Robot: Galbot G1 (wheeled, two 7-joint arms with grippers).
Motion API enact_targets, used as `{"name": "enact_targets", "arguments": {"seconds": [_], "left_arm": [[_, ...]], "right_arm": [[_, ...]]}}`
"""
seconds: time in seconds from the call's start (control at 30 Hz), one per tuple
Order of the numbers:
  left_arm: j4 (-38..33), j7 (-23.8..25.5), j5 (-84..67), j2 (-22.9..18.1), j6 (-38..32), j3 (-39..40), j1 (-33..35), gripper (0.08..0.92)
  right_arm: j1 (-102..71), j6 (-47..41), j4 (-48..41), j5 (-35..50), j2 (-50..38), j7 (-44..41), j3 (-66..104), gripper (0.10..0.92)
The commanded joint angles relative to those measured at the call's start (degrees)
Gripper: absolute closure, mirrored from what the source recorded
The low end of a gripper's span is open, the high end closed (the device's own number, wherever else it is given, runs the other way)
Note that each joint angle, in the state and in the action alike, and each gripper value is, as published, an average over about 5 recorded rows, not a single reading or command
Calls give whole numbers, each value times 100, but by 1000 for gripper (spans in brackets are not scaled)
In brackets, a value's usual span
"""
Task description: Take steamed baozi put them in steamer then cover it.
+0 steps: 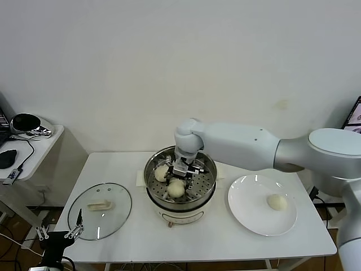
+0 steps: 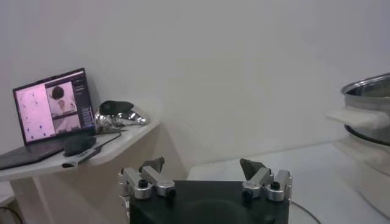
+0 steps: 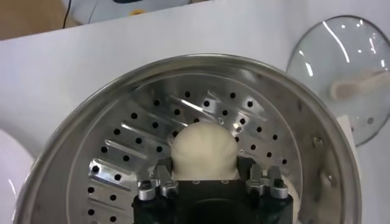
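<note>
Right gripper (image 3: 205, 175) inside steamer (image 3: 73, 140), fingers slightly parted yet touching a bun (image 3: 204, 149) on both sides, left gripper (image 2: 204, 172) wide open, idle beside table

A white table (image 1: 225, 248) carries everything here. The steamer (image 1: 180, 204) stands on it at about the middle, its cream-white base resting on the tabletop. To the robot's left of the steamer the cover (image 1: 100, 210) lies flat on the table, near the front edge, its cream-white handle facing up. To the robot's right of the steamer sits a white plate (image 1: 262, 204), also flat on the tabletop and close beside the steamer. A small pale handle (image 1: 140, 178) shows at the steamer's left side.
</note>
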Motion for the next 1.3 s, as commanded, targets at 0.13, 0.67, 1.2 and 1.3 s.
{"name": "enact_targets", "arguments": {"seconds": [0.13, 0.67, 1.2, 1.3], "left_arm": [[-5, -2, 2, -3, -4, 1, -4, 177], [-68, 2, -15, 110, 10, -5, -33, 177], [-42, 10, 17, 259, 36, 171, -148, 177], [-39, 11, 52, 243, 37, 226, -169, 177]], "right_arm": [[-14, 211, -46, -91, 64, 75, -26, 287], [1268, -2325, 1196, 1458, -1813, -339, 56, 203], [527, -4160, 2462, 715, -4994, -242, 575, 203], [-262, -3979, 2340, 325, -5256, -245, 1100, 203]]}}
